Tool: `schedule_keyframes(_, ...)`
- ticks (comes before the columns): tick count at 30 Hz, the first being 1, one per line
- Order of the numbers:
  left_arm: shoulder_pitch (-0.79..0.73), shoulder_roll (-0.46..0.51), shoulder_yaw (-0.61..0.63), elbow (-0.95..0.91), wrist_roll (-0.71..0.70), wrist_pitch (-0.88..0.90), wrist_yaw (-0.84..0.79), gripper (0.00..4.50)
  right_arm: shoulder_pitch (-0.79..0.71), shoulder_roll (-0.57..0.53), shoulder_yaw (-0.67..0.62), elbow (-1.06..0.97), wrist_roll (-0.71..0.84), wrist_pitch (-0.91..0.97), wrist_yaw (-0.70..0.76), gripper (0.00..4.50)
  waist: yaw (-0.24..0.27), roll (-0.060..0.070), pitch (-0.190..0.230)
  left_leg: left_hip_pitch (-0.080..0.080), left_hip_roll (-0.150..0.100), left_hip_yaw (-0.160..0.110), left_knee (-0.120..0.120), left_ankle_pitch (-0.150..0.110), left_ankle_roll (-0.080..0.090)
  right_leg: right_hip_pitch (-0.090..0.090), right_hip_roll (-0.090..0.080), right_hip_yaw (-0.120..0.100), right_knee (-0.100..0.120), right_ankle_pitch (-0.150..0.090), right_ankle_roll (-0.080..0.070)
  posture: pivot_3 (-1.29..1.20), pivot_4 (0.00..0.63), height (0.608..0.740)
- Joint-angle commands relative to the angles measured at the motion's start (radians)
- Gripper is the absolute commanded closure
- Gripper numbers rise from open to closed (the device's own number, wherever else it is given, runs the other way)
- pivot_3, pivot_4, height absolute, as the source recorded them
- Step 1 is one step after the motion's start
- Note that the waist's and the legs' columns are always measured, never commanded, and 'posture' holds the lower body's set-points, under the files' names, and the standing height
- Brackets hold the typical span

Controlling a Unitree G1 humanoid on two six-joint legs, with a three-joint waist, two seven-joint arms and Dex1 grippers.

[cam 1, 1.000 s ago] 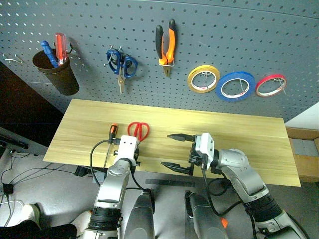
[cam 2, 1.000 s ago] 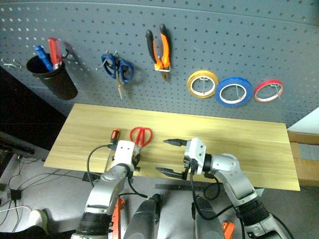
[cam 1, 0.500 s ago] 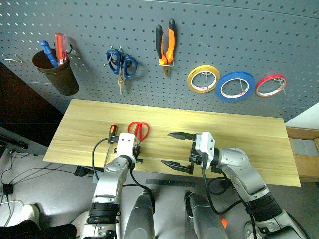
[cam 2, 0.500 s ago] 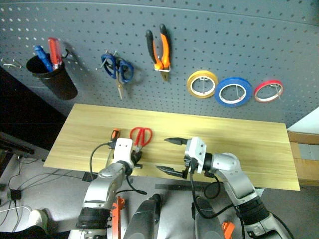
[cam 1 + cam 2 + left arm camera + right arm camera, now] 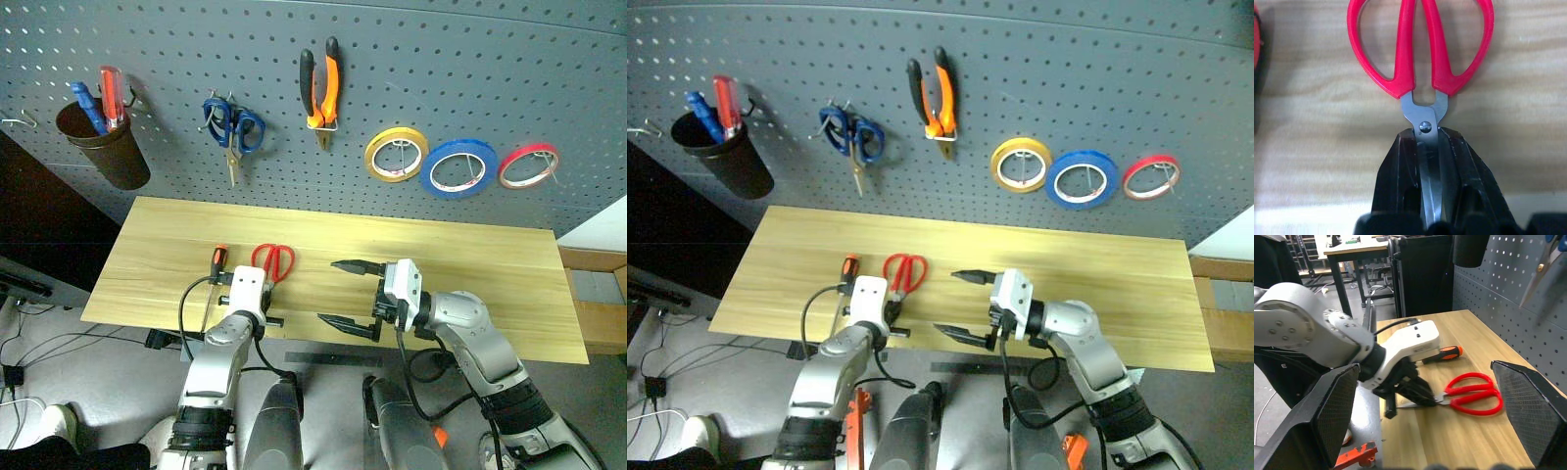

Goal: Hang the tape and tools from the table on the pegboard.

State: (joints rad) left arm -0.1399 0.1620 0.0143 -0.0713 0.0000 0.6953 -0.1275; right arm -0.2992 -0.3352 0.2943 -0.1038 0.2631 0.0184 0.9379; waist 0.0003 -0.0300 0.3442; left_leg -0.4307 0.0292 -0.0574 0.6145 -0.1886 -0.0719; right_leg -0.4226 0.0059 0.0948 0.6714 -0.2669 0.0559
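The left gripper (image 5: 1430, 147) clamps the steel blades of the red-handled scissors (image 5: 1420, 49), flat on the plank table (image 5: 470, 264). The right gripper (image 5: 351, 294) gapes wide. Beyond, on the perforated pegboard (image 5: 441, 69), hangs the blue tape (image 5: 460, 168) ring.

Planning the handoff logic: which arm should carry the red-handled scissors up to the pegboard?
Left. Its left gripper is already closed on the blades of the red-handled scissors lying on the light wooden table. The right gripper is open and empty, beside them, pointing sideways.
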Motion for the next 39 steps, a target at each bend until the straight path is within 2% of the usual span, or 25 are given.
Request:
schedule_keyframes(1,0.089,-0.009,-0.008,-0.12,-0.012,0.033,-0.001,4.26,0.015,-0.001,-0.015,-0.055,0.027,-0.001,0.005,0.0,0.0,0.0,0.0,0.0,0.0,0.0,0.0,0.0,0.0,0.0,0.0,0.0,-0.001,0.0,0.0,0.15,0.31,0.74)
schedule_keyframes(8,0.328,0.065,-0.05,-0.476,0.05,-0.089,-0.003,4.26,0.044,-0.018,-0.063,-0.195,0.068,0.085,-0.064,0.0,0.016,-0.001,-0.003,-0.003,0.001,-0.003,-0.003,0.0,0.0,0.0,-0.002,-0.004,-0.007,0.0,0.0,0.2,0.238,0.74)
schedule_keyframes(13,0.547,0.137,-0.019,-0.646,0.132,-0.414,0.014,4.26,0.072,0.012,-0.119,-0.376,0.117,0.211,-0.21,0.0,0.026,-0.009,-0.027,-0.004,0.0,-0.002,-0.006,-0.001,-0.002,0.0,-0.009,-0.005,-0.011,0.0,-0.001,0.22,0.192,0.74)
schedule_keyframes(16,0.57,0.153,0.012,-0.659,0.17,-0.536,0.038,4.26,0.059,0.043,-0.145,-0.426,0.141,0.259,-0.283,0.0,0.034,-0.009,-0.053,-0.004,-0.001,-0.001,-0.006,-0.002,-0.003,0.0,-0.009,-0.006,-0.014,0.0,-0.001,0.23,0.153,0.74)
schedule_keyframes(20,0.504,0.147,0.058,-0.645,0.19,-0.611,0.06,4.26,0.012,0.071,-0.166,-0.441,0.143,0.291,-0.353,0.0,0.052,-0.009,-0.085,-0.004,-0.001,0.001,-0.005,-0.002,-0.002,0.001,-0.006,-0.007,-0.014,0.0,-0.001,0.24,0.108,0.74)
schedule_keyframes(23,0.311,0.142,0.093,-0.553,0.178,-0.599,0.084,4.26,-0.066,0.09,-0.175,-0.401,0.125,0.29,-0.384,0.0,0.064,-0.01,-0.12,-0.003,-0.001,0.004,-0.004,-0.001,-0.001,0.002,-0.006,-0.007,-0.014,0.002,0.0,0.24,0.072,0.74)
schedule_keyframes(28,0.041,0.146,0.094,-0.303,0.136,-0.568,0.055,4.26,-0.156,0.108,-0.17,-0.32,0.086,0.273,-0.411,0.0,0.078,-0.016,-0.171,-0.001,0.0,0.004,-0.004,0.001,0.001,0.004,-0.004,-0.008,-0.014,0.006,-0.003,0.24,0.061,0.74)
schedule_keyframes(31,-0.075,0.135,0.084,-0.186,0.111,-0.549,0.04,4.26,-0.171,0.121,-0.164,-0.274,0.054,0.253,-0.434,0.0,0.079,-0.017,-0.178,0.004,0.0,0.004,-0.004,0.001,0.001,0.009,-0.003,-0.007,-0.013,0.008,-0.006,0.24,0.064,0.74)
schedule_keyframes(39,-0.168,0.117,0.014,-0.077,0.073,-0.553,-0.043,4.26,-0.154,0.14,-0.166,-0.258,0.027,0.23,-0.459,0.0,0.078,-0.018,-0.179,0.008,0.001,0.003,-0.003,0.002,0.002,0.011,-0.001,-0.006,-0.009,0.009,-0.007,0.21,0.079,0.74)
